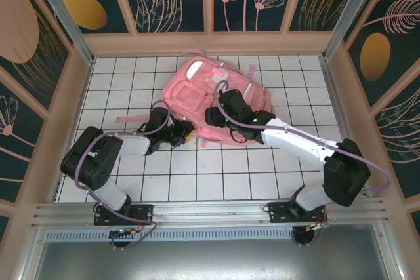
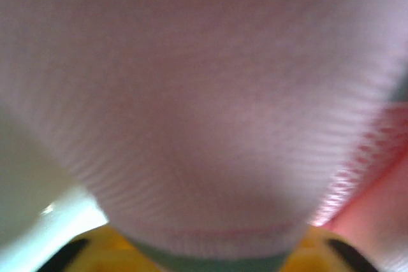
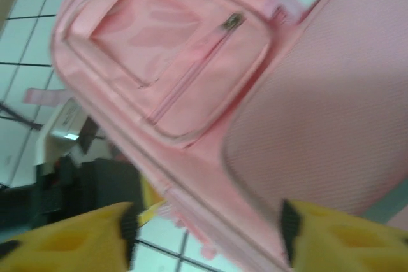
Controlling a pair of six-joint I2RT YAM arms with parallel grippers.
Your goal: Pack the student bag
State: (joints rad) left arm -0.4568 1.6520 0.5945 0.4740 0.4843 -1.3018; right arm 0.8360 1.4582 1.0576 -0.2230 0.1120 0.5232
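At the left wrist the student bag (image 2: 204, 106) is blurred to pink weave and the left gripper (image 2: 210, 262) is cut off below; its grip cannot be told. The right gripper (image 3: 207, 230) is cropped likewise.

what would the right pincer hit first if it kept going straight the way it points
The student bag: the right pincer points at its pink fabric, near the edge of the mesh panel. Depth is unclear, but nothing seems to lie between.

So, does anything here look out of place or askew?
The student bag lies flat but skewed, diagonal to the grid lines of the table, with a pink strap trailing loose off to its left. Nothing looks spilled or damaged.
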